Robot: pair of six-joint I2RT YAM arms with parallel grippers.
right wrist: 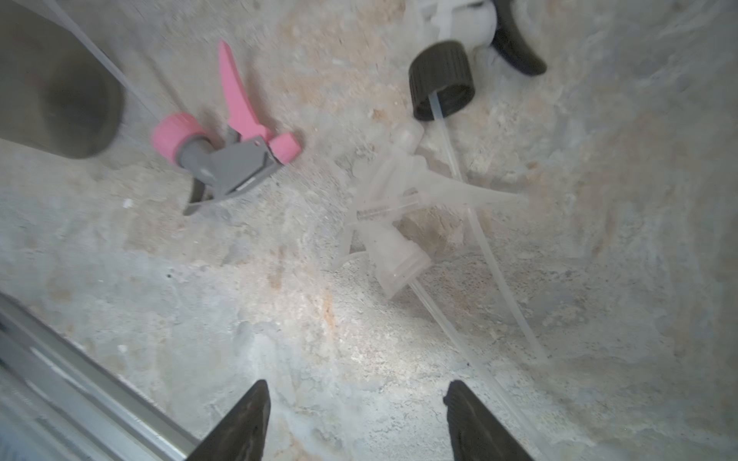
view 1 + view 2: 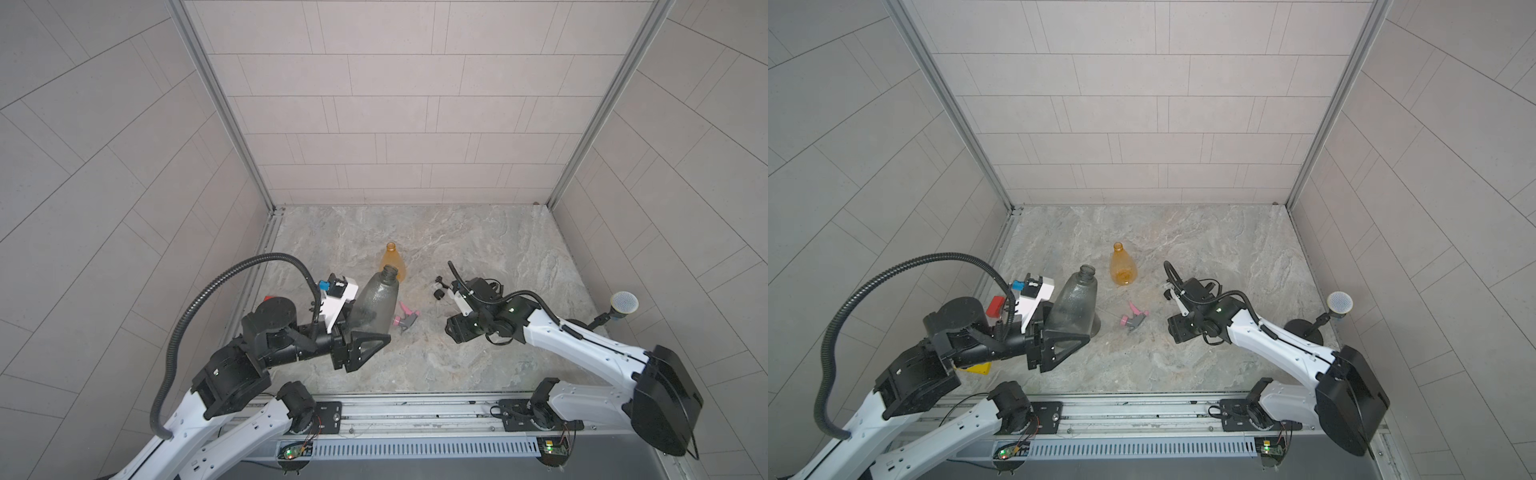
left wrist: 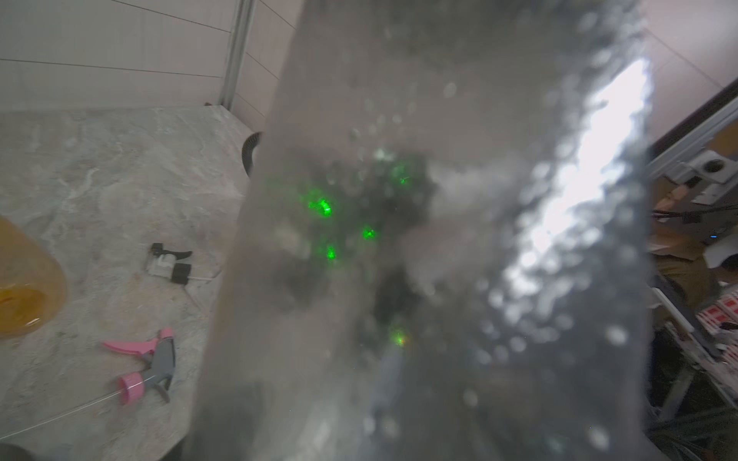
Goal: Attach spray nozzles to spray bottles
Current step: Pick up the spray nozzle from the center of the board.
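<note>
Smoky grey bottle (image 2: pixel 376 305) sits lower centre in both top views. It's tilted, with its wide base clamped in the left gripper (image 2: pixel 358 330), and in the left wrist view it's just a big blur. The orange bottle (image 2: pixel 392 264) stands upright right behind it.

The right gripper (image 1: pixel 355 399) has its jaws wide apart and empty over the marble table (image 1: pixel 199 319). Only the right wrist view shows the clear white nozzle (image 1: pixel 391 223), right beside the black-and-white nozzle (image 1: pixel 443 80) and near the pink-and-grey nozzle (image 1: pixel 231 155). In the top views the arm hides it.
</note>
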